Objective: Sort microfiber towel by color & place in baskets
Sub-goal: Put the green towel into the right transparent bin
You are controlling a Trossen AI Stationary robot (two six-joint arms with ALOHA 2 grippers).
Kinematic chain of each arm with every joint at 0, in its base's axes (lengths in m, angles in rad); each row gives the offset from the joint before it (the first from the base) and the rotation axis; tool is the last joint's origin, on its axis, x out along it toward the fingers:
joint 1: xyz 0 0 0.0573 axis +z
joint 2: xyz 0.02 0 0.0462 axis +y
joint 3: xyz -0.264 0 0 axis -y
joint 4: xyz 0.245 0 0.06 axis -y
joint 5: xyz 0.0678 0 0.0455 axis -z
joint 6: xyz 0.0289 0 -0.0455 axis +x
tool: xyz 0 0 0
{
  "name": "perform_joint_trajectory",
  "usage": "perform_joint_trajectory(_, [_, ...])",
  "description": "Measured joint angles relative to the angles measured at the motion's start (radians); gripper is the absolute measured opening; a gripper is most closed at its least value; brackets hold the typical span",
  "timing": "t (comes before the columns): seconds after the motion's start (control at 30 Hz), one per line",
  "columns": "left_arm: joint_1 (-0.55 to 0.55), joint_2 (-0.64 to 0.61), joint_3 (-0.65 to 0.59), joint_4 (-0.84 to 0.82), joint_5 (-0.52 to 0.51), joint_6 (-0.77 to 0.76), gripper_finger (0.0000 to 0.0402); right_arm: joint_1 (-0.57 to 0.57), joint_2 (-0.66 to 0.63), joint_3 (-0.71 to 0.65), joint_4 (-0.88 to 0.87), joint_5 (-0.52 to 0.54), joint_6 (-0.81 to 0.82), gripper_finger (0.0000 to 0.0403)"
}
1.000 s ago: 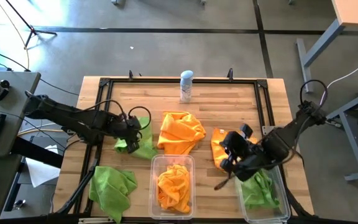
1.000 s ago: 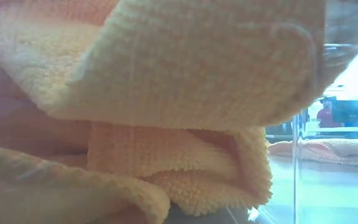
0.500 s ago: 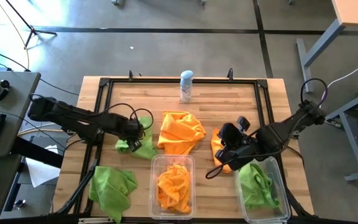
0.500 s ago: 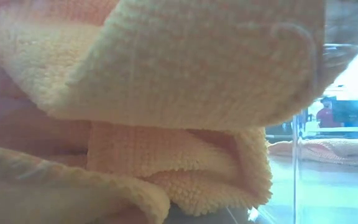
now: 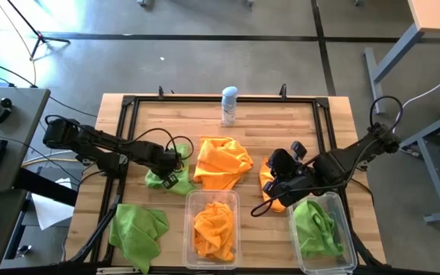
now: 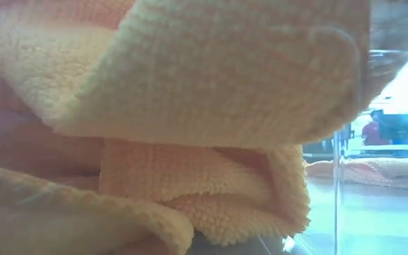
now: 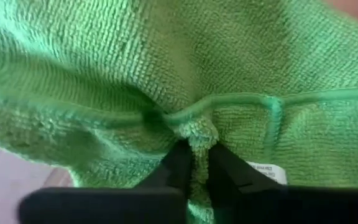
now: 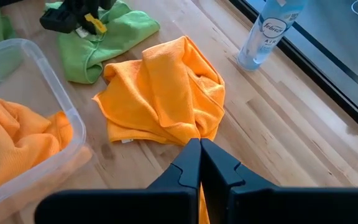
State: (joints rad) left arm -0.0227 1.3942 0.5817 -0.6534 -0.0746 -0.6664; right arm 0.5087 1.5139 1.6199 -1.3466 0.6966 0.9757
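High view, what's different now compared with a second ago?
The left gripper has closed its fingers on a fold of the green towel by the table's middle. The right gripper, shut, has barely moved, with an orange towel under it. The spray can, the other towels and both baskets stayed put.

Left tool (image 5: pixel 172 169) was hanging open over the green towel (image 5: pixel 176 182) a second ago, now it's pinched down on a fold of it. Right tool (image 5: pixel 275 192) barely moved, still over the orange towel (image 5: pixel 268 177) beside the green bin.
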Motion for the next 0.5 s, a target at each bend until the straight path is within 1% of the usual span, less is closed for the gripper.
perform_joint_trajectory(0.03, [0.001,-0.019,0.009,-0.001,-0.006,0.003,0.0014,0.0,0.0,0.0,0.0,0.002,-0.005,0.0])
perform_joint_trajectory(0.17, [0.015,-0.092,0.065,-0.07,-0.065,0.01,0.001,0.0,0.0,0.0,-0.001,0.002,-0.011,0.0])
perform_joint_trajectory(0.27, [0.025,-0.144,0.125,-0.183,-0.095,0.053,0.0004,0.0,0.0,0.0,-0.001,0.002,-0.009,0.0])
perform_joint_trajectory(0.43, [0.041,-0.223,0.266,-0.3,-0.149,0.123,0.0003,-0.005,0.0,0.0,-0.002,0.002,0.004,0.0])
perform_joint_trajectory(0.5, [0.043,-0.245,0.327,-0.32,-0.17,0.143,0.0002,-0.011,0.0,0.0,-0.002,0.001,0.013,0.0])
